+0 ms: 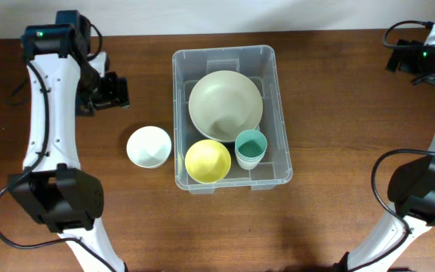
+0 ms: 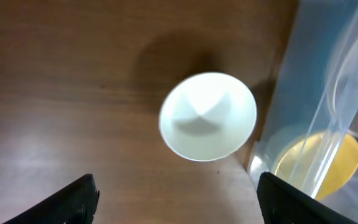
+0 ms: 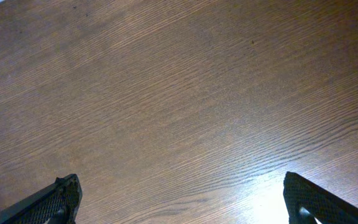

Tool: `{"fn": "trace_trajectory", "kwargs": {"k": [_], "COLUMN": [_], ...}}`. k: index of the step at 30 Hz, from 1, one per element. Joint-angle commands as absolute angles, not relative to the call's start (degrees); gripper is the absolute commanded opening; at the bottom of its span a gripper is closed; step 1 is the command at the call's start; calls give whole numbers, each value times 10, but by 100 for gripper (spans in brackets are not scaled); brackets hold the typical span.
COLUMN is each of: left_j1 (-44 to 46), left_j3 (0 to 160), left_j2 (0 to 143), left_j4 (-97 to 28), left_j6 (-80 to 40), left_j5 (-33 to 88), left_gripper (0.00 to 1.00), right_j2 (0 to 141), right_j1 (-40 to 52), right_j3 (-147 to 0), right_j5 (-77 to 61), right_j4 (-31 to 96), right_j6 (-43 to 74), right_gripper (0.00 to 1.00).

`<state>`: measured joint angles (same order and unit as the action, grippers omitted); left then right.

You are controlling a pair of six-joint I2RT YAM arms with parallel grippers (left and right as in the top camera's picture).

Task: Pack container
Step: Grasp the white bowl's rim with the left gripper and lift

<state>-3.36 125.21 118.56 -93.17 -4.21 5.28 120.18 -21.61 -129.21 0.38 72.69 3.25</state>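
A: Black fingertips (image 2: 73, 200) of the left gripper (image 2: 178, 200) frame the left wrist view's bottom edge, spread wide, nothing between. Small round white plastic bowl (image 2: 207, 116) lies ahead, upright on the brown wooden table (image 2: 55, 93).
B: Bin?
A: Large clear rectangular plastic container (image 2: 328, 87) just beside that bowl, to its right. Round yellow bowl (image 2: 319, 158) inside.
B: Right wrist?
A: Right gripper (image 3: 185, 200) also wide apart, bare wood only.
B: Overhead?
A: Container mid-table, long axis running away from the arm bases. White bowl outside its left wall. Left arm is nearer, so I'd carry it rightward over the rim.
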Motion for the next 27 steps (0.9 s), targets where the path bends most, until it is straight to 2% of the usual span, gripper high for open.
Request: {"fn": "trace_trajectory", "kwargs": {"k": [1, 12, 23, 24, 26, 27], "left_j1": [-33, -33, -33, -33, -33, -33], "left_j3": [1183, 973, 829, 821, 811, 811], "left_j2": [1185, 1185, 1185, 1185, 1185, 1185], "left_j4": [-906, -746, -662, -657, -651, -651], "left_j6": [12, 16, 8, 6, -1, -4], "left_j5": [100, 133, 133, 133, 133, 134], "left_gripper": [84, 81, 79, 73, 57, 45], "right_j2": [1194, 1194, 1194, 1194, 1194, 1194], "right_j1": [-216, -216, -216, -216, -216, -216], "right_j3": [-1301, -1301, -1301, -1301, -1301, -1301], "right_j5": [3, 3, 3, 3, 3, 3], "right_j4": [727, 727, 727, 727, 727, 727], "right_j6": [37, 37, 37, 37, 37, 37], "right_gripper": [99, 99, 99, 99, 99, 99]}}
